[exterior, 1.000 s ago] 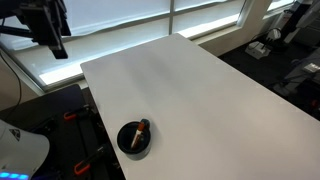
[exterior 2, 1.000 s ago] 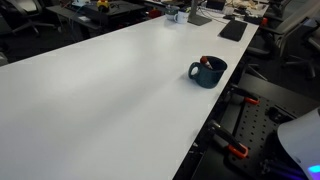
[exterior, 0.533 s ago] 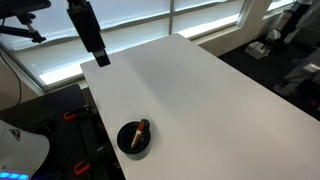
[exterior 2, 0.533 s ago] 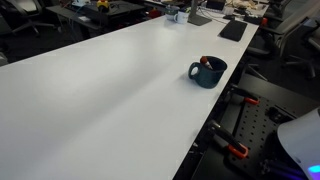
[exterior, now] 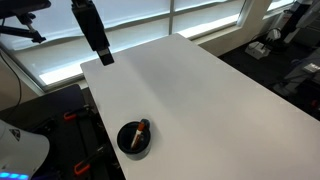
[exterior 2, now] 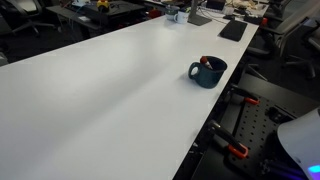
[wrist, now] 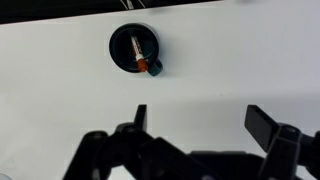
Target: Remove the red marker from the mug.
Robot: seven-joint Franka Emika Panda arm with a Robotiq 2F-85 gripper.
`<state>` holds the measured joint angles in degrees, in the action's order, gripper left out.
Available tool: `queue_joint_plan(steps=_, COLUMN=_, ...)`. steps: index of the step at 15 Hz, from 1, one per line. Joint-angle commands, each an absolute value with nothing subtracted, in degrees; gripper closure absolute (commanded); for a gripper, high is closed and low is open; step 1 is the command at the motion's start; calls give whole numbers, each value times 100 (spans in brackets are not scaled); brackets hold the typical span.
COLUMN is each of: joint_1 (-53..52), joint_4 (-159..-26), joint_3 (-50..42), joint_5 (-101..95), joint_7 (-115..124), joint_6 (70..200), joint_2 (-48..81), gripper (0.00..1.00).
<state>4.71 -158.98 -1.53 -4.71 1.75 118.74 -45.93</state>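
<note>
Red marker [wrist: 141, 52] leans inside the dark teal mug [wrist: 117, 45], which sits near the edge of the white table [exterior: 200, 90]. The wrist view looks straight down into the mug. In an exterior view only the marker's tip [exterior 2: 204, 60] clears the rim. The gripper [wrist: 200, 120] hangs well apart from the mug, jaws spread wide, empty.

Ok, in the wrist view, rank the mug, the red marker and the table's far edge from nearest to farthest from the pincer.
1. The mug: ahead of the open pincer, left of centre, handle turned toward it.
2. The red marker: inside the mug, so too close to the mug to call.
3. The table's far edge: beyond the mug, at the top.
</note>
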Motion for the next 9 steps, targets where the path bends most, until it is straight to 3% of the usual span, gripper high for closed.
queue_joint_plan(steps=1, joint_1=492, joint_4=-15885, joint_3=-133, joint_5=-600, joint_7=112, joint_6=12166, joint_2=-4372, gripper=0)
queue_joint_plan(steps=9, joint_1=744, joint_4=-15891, joint_3=-185, joint_5=-1495, joint_7=-3, joint_6=12562, joint_2=-3550, gripper=0)
